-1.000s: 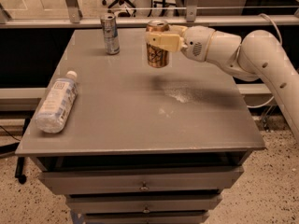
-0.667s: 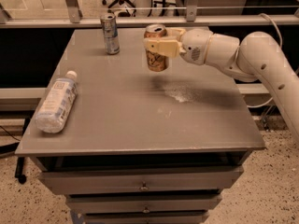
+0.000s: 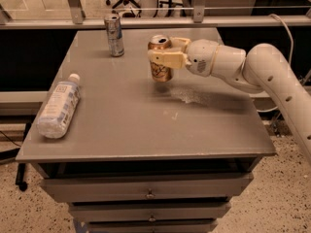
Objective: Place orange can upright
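The orange can (image 3: 161, 71) is upright, its pull-tab top facing up, with its base at or just above the grey table (image 3: 121, 125) in the middle back area. My gripper (image 3: 164, 52) reaches in from the right and is starting to open around the can's upper part, one finger (image 3: 165, 59) across the front and one behind. The white arm (image 3: 262, 76) stretches off to the right.
A taller slim silver-blue can (image 3: 114, 35) stands upright at the back, left of the orange can. A clear plastic bottle (image 3: 58, 107) with a white cap lies on its side near the left edge. Drawers sit below the tabletop's front edge.
The gripper has lowered the orange can towards the tabletop and shifted it slightly; it stays upright. The other can and bottle have not moved.
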Controlling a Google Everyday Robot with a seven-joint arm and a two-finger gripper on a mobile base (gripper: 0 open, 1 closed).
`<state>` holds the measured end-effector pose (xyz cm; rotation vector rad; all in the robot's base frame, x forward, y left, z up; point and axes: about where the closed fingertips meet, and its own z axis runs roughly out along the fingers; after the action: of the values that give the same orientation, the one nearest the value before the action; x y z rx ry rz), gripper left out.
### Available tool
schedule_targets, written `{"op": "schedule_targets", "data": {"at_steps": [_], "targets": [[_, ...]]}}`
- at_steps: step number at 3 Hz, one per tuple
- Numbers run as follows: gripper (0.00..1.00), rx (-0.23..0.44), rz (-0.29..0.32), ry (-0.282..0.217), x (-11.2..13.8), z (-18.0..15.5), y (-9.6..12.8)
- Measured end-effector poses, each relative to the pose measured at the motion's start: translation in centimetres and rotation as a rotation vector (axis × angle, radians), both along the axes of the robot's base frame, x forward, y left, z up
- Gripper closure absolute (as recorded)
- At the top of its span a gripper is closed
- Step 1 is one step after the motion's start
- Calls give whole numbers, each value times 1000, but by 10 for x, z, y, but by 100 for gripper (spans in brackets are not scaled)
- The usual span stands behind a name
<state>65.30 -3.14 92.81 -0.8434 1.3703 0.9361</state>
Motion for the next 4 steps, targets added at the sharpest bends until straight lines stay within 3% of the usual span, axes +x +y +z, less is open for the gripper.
{"op": "schedule_targets", "data": {"at_steps": [1, 2, 3, 4], "targets": [[64, 21, 9, 10, -2, -6, 1], [31, 31, 19, 30, -4, -18, -2], [10, 32, 25, 36, -6, -24, -2], [0, 30, 30, 42, -7, -28, -4]]}}
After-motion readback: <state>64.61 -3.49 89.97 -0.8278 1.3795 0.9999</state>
